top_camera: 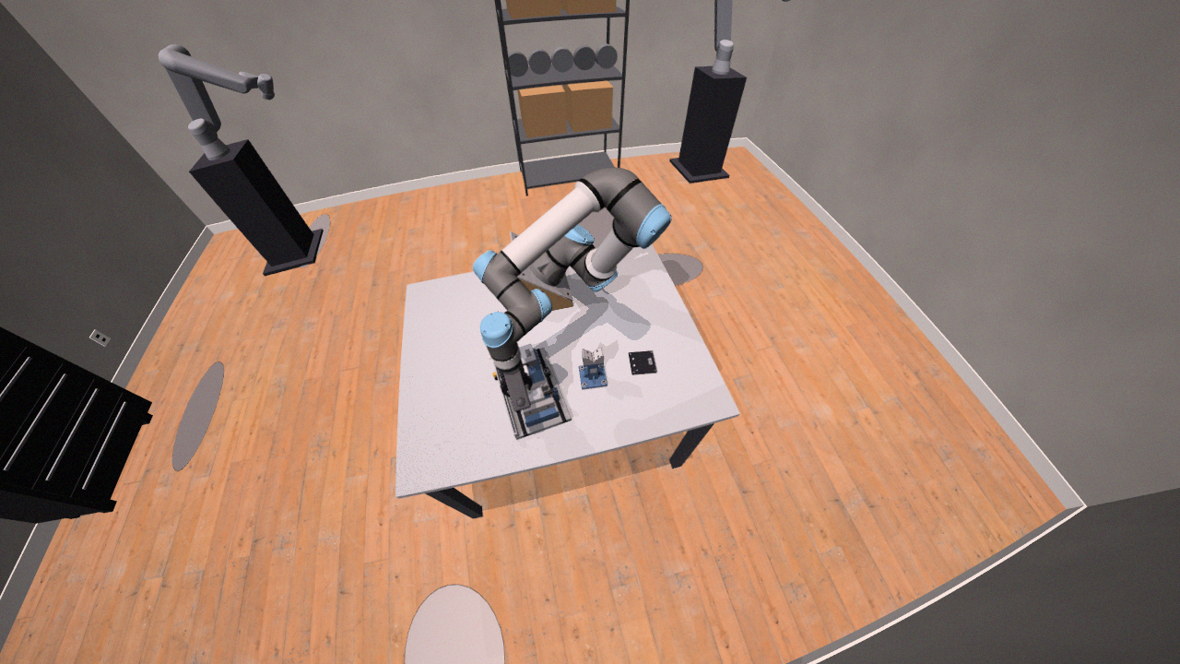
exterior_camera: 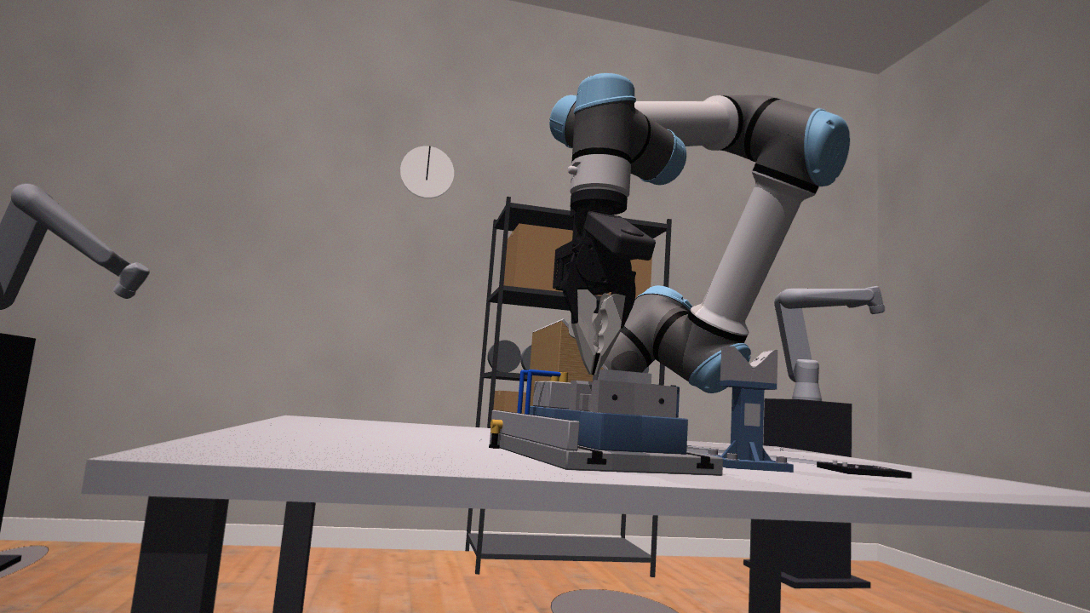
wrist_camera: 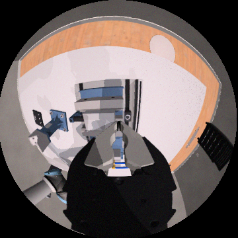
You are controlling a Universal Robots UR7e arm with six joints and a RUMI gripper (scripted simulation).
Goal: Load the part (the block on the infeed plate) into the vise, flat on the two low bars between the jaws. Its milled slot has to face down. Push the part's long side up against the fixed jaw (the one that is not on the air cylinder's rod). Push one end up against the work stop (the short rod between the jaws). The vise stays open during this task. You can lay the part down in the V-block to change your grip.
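My gripper (exterior_camera: 593, 371) (wrist_camera: 118, 121) is shut, with nothing between its fingertips. It points down into the vise (exterior_camera: 639, 432) (wrist_camera: 102, 92), low at the right end of the part in the wrist view. The grey part (exterior_camera: 624, 376) (wrist_camera: 96, 117) lies between the jaws, its long side along the fixed jaw (exterior_camera: 644, 398) (wrist_camera: 99, 105); no gap shows there. The black work stop rod (wrist_camera: 78, 118) is at its left end in the wrist view; contact is too small to tell. The slot is not visible. The moving jaw is partly hidden by my fingers.
The V-block (top_camera: 592, 355) (exterior_camera: 748, 371) (wrist_camera: 39, 139) stands on its blue post beside the vise. The black infeed plate (top_camera: 643, 371) (exterior_camera: 876, 471) (wrist_camera: 38, 118) lies beyond it, without a block. Blue air lines (exterior_camera: 521, 390) rise at the vise's far side.
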